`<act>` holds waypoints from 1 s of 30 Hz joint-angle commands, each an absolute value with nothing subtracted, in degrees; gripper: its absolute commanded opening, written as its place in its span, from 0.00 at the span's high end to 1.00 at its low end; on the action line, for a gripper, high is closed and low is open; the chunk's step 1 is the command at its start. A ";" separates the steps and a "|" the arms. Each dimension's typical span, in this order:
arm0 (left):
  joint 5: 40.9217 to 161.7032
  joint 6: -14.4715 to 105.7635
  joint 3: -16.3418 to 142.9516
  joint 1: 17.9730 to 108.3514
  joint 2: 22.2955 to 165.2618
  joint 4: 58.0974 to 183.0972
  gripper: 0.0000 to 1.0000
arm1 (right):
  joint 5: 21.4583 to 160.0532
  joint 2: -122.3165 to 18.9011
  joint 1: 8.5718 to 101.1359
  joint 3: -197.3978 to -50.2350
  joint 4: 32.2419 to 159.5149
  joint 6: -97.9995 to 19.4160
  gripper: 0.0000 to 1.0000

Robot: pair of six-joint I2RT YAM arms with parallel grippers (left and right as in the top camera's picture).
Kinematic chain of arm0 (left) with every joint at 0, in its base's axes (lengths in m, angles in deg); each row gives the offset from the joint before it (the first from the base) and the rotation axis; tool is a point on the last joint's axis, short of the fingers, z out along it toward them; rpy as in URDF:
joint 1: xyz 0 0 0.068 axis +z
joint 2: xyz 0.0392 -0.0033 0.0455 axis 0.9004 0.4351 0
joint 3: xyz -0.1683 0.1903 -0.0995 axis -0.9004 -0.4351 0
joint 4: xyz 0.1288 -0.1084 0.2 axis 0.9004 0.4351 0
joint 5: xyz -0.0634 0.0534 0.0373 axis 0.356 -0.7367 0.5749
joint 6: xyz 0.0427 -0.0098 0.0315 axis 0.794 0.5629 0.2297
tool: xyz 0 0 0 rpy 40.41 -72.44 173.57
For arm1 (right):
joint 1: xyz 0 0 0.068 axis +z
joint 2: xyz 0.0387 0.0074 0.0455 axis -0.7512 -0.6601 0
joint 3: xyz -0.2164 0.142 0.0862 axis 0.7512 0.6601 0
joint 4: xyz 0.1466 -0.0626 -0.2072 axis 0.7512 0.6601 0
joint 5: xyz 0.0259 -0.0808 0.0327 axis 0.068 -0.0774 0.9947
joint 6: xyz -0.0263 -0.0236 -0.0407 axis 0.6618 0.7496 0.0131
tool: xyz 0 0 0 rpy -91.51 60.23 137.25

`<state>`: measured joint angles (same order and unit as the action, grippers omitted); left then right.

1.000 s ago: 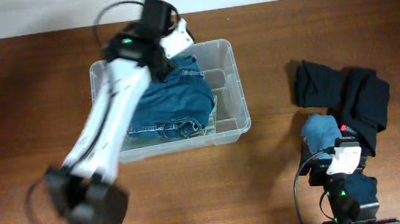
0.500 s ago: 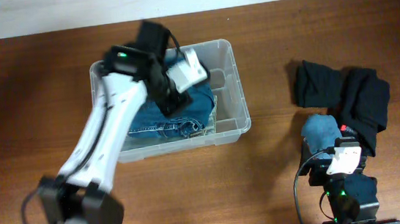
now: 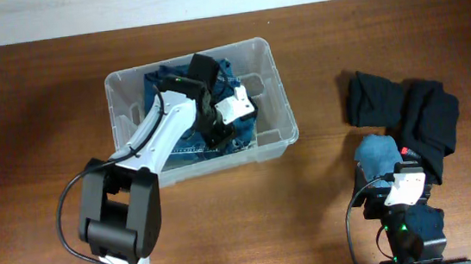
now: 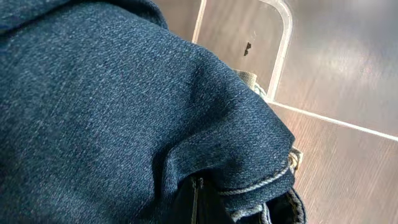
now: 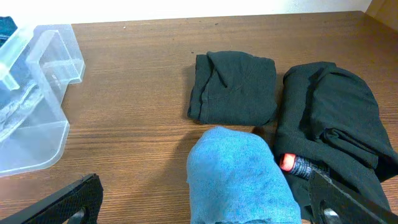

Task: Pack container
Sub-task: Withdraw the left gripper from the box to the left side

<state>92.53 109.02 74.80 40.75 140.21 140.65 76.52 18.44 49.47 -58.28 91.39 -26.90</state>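
The clear plastic container (image 3: 273, 68) sits left of centre with folded blue jeans (image 3: 166, 82) inside. My left gripper (image 3: 217, 131) is down in the container on the jeans, near the front right of the pile. In the left wrist view, denim (image 4: 112, 106) fills the left of the frame and the fingertips show at the bottom, with the container's rim (image 4: 285, 37) at the top. My right gripper (image 5: 208, 202) stands open at the table's front right, one finger (image 5: 78, 198) on each side of a rolled blue cloth (image 5: 242, 174).
Two folded black garments (image 3: 371, 97) (image 3: 432, 122) lie right of the container, behind the blue cloth (image 3: 378, 155). A small red-capped item (image 5: 289, 163) rests between the blue cloth and the nearer black garment (image 5: 336, 124). Bare wooden table (image 3: 35, 125) surrounds the container.
My left arm has swung from the container's back rim down into it onto the jeans, and its gripper has shut. The container has shifted slightly. The right arm has not moved.
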 commanded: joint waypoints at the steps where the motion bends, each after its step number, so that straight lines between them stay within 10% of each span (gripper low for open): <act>1: 84.57 101.37 81.27 40.84 142.31 145.31 0.92 | 76.01 18.86 49.05 -57.86 91.52 -27.12 0.02; 7: 84.50 95.27 99.02 40.92 136.08 156.43 0.69 | 76.01 18.86 49.05 -57.86 91.54 -27.12 0.02; 10: 80.99 89.83 107.41 41.84 132.89 160.10 0.00 | 76.01 18.86 49.05 -57.86 91.52 -27.12 0.02; 30: 70.52 75.25 117.51 73.47 112.28 183.08 0.00 | 76.06 18.86 49.05 -57.86 90.64 -27.20 0.02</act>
